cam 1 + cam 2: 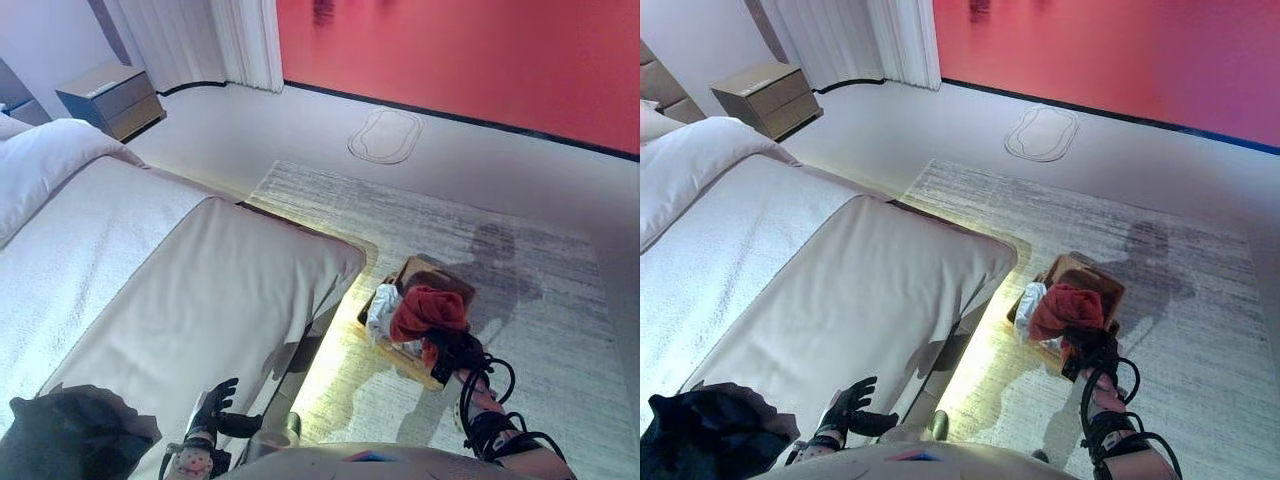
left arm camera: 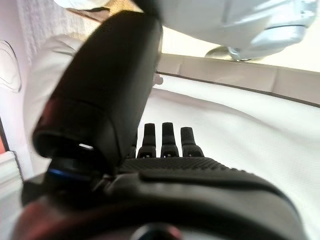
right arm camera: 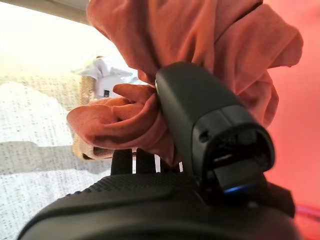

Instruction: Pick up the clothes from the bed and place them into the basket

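My right hand [image 1: 456, 354] is shut on a red garment [image 1: 428, 310] and holds it just above the wooden basket [image 1: 446, 281] on the rug beside the bed. In the right wrist view the thumb [image 3: 200, 125] pinches the red cloth [image 3: 165, 60] against the fingers. A white garment [image 1: 383, 311] lies in the basket. A dark garment [image 1: 70, 435] lies on the near corner of the bed [image 1: 200, 290]. My left hand [image 1: 213, 405] is open and empty over the bed's near edge, to the right of the dark garment; its fingers [image 2: 169, 137] are straight above the sheet.
A grey rug [image 1: 540, 270] covers the floor right of the bed. A nightstand [image 1: 110, 98] and white curtains [image 1: 215, 40] stand at the back left. A white pillow [image 1: 40, 160] lies at the bed's head. A red wall runs along the back.
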Available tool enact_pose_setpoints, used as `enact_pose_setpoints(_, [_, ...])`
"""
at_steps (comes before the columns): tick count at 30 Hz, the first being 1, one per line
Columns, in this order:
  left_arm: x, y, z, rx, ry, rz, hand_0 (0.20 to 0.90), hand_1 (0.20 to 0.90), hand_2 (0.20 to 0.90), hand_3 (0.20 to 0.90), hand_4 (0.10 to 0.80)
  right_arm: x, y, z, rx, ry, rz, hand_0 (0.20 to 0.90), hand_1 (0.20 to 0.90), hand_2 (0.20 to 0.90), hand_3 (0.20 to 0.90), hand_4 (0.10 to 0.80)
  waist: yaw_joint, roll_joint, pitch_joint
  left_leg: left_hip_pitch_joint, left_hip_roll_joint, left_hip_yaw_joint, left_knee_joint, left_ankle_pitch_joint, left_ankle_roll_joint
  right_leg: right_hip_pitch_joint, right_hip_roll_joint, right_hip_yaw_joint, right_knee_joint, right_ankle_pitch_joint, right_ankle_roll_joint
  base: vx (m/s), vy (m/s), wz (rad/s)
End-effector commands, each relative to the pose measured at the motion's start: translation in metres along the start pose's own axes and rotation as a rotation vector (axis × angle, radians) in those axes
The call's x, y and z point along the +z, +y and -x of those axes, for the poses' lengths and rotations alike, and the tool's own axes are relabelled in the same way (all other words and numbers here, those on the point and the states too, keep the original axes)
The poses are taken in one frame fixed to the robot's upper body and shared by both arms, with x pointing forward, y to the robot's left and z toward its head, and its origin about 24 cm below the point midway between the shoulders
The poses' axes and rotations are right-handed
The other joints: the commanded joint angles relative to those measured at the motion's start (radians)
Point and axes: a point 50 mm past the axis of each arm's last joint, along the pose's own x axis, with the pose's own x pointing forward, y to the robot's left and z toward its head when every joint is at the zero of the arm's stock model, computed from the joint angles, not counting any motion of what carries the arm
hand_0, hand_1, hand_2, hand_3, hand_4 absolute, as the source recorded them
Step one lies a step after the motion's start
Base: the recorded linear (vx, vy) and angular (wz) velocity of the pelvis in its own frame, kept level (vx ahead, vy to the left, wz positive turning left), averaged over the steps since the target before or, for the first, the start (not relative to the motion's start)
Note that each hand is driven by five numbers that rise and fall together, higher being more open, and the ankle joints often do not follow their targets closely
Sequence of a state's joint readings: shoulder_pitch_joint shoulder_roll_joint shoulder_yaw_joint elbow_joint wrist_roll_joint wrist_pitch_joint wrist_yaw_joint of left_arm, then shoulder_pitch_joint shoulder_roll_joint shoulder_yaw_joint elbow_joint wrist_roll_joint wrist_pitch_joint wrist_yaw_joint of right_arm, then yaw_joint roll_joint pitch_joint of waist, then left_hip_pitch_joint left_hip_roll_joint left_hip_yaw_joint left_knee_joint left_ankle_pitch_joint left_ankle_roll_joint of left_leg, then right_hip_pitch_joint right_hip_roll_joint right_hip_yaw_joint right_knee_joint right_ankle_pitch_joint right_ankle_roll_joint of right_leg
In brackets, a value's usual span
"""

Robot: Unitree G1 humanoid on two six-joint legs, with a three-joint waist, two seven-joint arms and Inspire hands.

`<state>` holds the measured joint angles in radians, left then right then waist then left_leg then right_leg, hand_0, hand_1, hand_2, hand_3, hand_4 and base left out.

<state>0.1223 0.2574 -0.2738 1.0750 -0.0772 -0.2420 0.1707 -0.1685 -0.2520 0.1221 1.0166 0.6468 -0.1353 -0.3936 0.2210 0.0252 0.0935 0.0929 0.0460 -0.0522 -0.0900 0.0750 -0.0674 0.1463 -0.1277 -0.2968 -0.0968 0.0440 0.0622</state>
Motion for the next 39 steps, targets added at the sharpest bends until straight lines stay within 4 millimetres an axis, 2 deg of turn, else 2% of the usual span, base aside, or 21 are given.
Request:
enact_pose_setpoints(1, [0.016,0.012,-0.007,0.031,-0.078,-0.057,0.900,0.900,0.900,0.900,0.800,0.075,0.001,-0.012,-0.026,-0.213,-0.134,0.300,0.300,0.300,0.200,0.100,0.044,0.005,-0.014,-0.053,-0.074,-0.007,0.011,-0.023,0.026,0.015,0.004,-0.095,0.048,-0.030,0.024,0.053,-0.021,0.14])
enact_pose_setpoints(5, [0.016,0.013,-0.007,0.028,-0.081,-0.057,0.900,0.900,0.900,0.900,0.800,0.084,-0.006,-0.015,-0.072,-0.221,-0.167,0.300,0.300,0.300,0.200,0.100,0.049,0.013,-0.009,-0.058,-0.076,-0.016,0.012,-0.019,0.023,0.013,0.003,-0.104,0.053,-0.033,0.022,0.028,-0.012,0.11])
enact_pose_setpoints(15, [0.015,0.013,-0.005,0.007,-0.094,-0.063,0.900,0.900,0.900,0.900,0.800,0.124,-0.029,-0.021,-0.164,-0.291,-0.229,0.300,0.300,0.300,0.200,0.100,0.066,0.027,0.005,-0.069,-0.079,-0.049,0.015,-0.012,0.009,0.015,0.001,-0.134,0.063,-0.044,0.016,0.027,-0.016,0.10])
enact_pose_setpoints(29, [0.013,0.014,-0.005,0.011,-0.096,-0.058,0.900,0.900,0.900,0.900,0.800,0.142,-0.038,-0.022,-0.198,-0.319,-0.240,0.300,0.300,0.300,0.200,0.100,0.066,0.033,0.008,-0.066,-0.079,-0.053,0.013,-0.013,0.005,0.017,0.000,-0.146,0.071,-0.054,0.012,0.005,-0.002,0.02])
enact_pose_setpoints(31, [0.013,0.014,-0.005,0.012,-0.095,-0.056,0.900,0.900,0.900,0.900,0.800,0.145,-0.040,-0.022,-0.206,-0.323,-0.238,0.900,0.900,0.900,0.900,0.800,0.065,0.032,0.008,-0.066,-0.080,-0.052,0.012,-0.014,0.005,0.017,-0.001,-0.146,0.071,-0.054,0.012,0.000,0.000,0.00])
enact_pose_setpoints(39, [0.013,0.014,-0.006,-0.004,-0.077,-0.033,0.900,0.900,0.900,0.900,0.800,0.154,-0.035,-0.020,-0.208,-0.333,-0.248,0.900,0.900,0.900,0.900,0.800,0.063,0.033,0.013,-0.062,-0.078,-0.052,0.011,-0.016,0.003,0.018,0.000,-0.148,0.073,-0.057,0.011,0.000,0.000,0.00])
